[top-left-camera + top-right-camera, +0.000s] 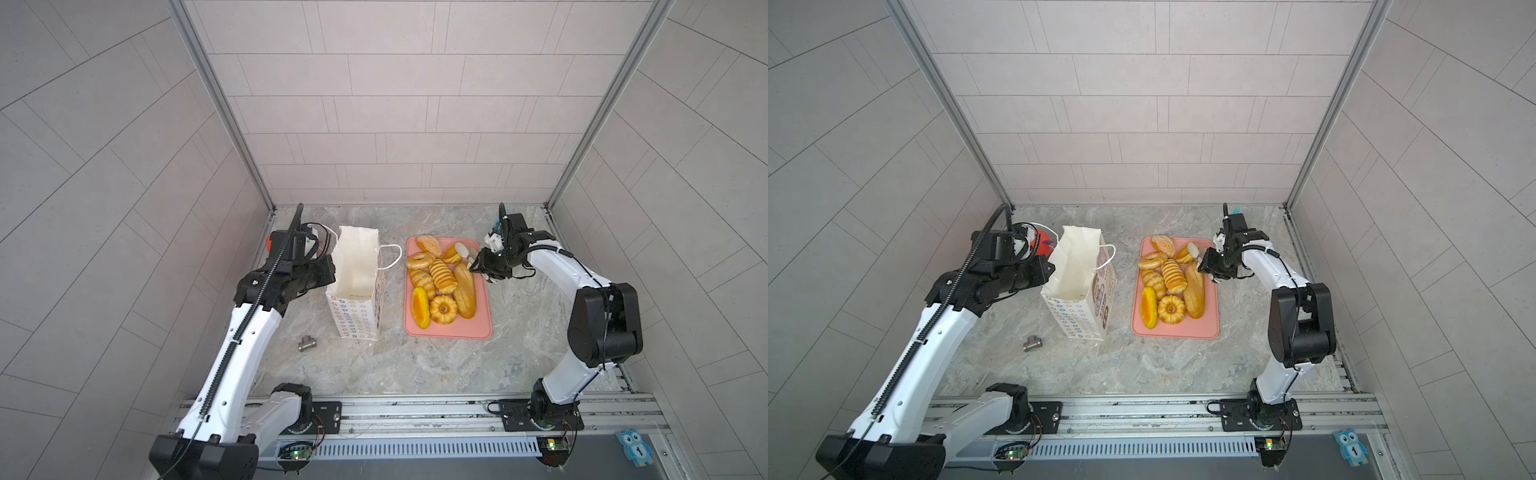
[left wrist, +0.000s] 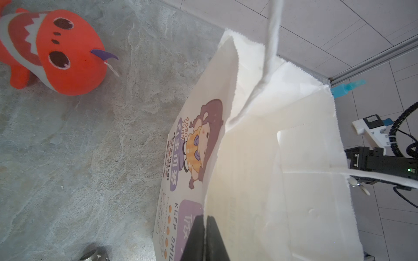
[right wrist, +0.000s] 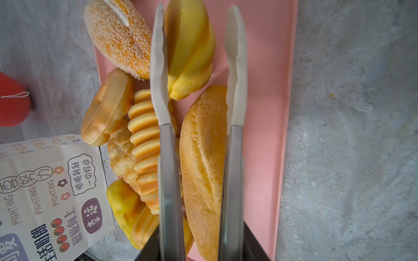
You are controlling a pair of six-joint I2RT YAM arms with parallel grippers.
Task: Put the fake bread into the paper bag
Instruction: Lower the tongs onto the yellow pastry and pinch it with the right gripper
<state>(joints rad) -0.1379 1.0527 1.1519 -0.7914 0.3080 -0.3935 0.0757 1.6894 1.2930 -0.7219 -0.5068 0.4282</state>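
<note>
The white paper bag [image 1: 357,270] [image 2: 271,158] stands open left of the pink tray [image 1: 446,330]. My left gripper [image 2: 204,237] [image 1: 330,270] is shut on the bag's left rim. The fake bread lies on the tray: a sesame bun [image 1: 429,245], a ring donut [image 1: 419,261], a ridged roll [image 1: 442,275], a long loaf [image 1: 464,291] and others. My right gripper [image 3: 201,246] [image 1: 484,266] is shut on metal tongs [image 3: 167,158]. Their white tips straddle a yellow bun [image 3: 190,52] at the tray's far end, with a gap on one side.
A red plush fish [image 2: 56,52] [image 1: 1042,243] lies behind the left arm near the back wall. A small metal fitting [image 1: 306,343] sits on the marble floor front-left of the bag. A blue owl tag [image 1: 633,451] is on the front rail.
</note>
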